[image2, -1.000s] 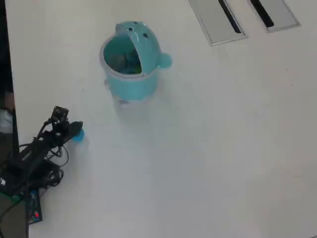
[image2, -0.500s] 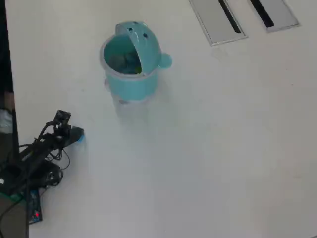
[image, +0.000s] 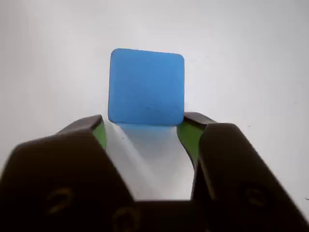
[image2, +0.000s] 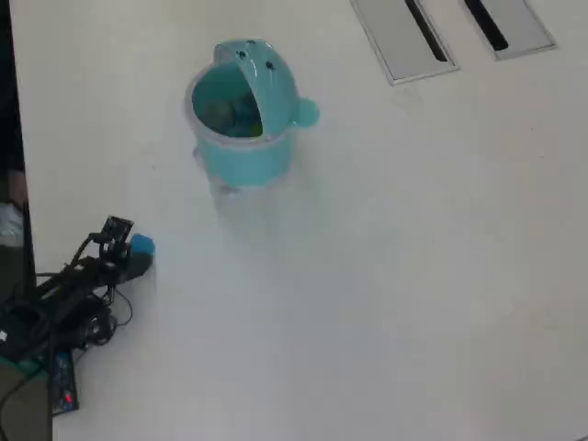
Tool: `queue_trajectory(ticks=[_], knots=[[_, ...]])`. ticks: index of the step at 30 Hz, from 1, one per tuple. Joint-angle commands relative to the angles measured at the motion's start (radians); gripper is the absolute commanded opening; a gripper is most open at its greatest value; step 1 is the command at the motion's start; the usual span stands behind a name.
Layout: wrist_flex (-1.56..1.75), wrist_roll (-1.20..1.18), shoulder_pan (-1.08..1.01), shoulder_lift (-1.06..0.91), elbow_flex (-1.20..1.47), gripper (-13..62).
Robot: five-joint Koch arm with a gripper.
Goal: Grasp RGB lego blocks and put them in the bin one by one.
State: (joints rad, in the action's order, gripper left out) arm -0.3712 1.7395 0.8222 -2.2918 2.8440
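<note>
The blue block (image: 146, 87) lies on the white table, square face toward the wrist camera. My gripper (image: 142, 120) is open, its green-padded fingertips (image: 100, 131) at the block's two near corners, with a thin gap on the left side. In the overhead view the blue block (image2: 141, 245) sits at the tip of my gripper (image2: 133, 254), at the left of the table. The teal bin (image2: 241, 147) stands farther back with its dotted domed lid (image2: 265, 75) tipped open and the knob (image2: 306, 113) on its right. Something yellow-green (image2: 243, 116) shows inside. The red block is not visible.
Two grey slotted panels (image2: 404, 37) (image2: 510, 23) are set into the table at the top right. The arm's base, cables and a circuit board (image2: 55, 322) crowd the lower left by the table's dark left edge (image2: 5, 138).
</note>
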Motion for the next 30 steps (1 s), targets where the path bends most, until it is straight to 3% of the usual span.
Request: queue_trajectory(ticks=[1, 16, 25, 30], knots=[[0.015, 0.006, 0.002, -0.071, -0.031, 25.7], [0.04, 0.002, 0.015, -0.063, -0.074, 26.3], [-0.025, 0.0, 0.021, -0.066, -0.169, 30.6], [0.015, -0.003, 0.02, -0.064, -0.087, 30.5]])
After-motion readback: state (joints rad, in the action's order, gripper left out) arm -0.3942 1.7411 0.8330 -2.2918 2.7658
